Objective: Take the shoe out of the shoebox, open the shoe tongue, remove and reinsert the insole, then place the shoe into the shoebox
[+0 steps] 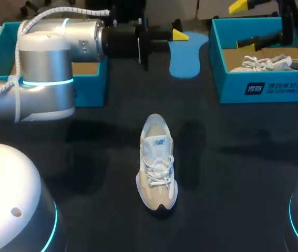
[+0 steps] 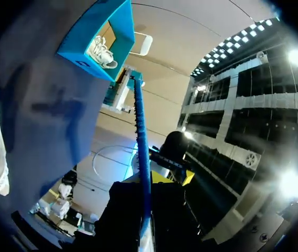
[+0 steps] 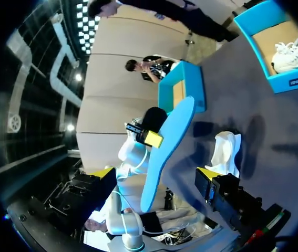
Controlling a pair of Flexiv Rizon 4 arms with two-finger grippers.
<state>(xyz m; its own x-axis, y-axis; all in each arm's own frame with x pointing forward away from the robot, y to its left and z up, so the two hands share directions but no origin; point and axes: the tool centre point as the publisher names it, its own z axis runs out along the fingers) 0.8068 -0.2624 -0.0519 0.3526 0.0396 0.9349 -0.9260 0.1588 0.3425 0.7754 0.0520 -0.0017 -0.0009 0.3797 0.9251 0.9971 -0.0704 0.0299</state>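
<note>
Rightward of insole (image 1: 186, 58) — shoebox (image 1: 217, 86), spare shoe (image 1: 275, 63)

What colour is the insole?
The insole is blue; the head view shows it best.

The insole (image 1: 186, 59) clamped in the left tool (image 1: 182, 35) is bright blue. Both it and the right tool (image 3: 156, 173) have yellow tips. The shoe (image 1: 158, 163), well apart from both tools, is beige and white with white laces and a dark toe. The shoebox (image 1: 264, 88) near the right tool is teal with black print and brown inside. The desk (image 1: 238, 173) is black.
</note>
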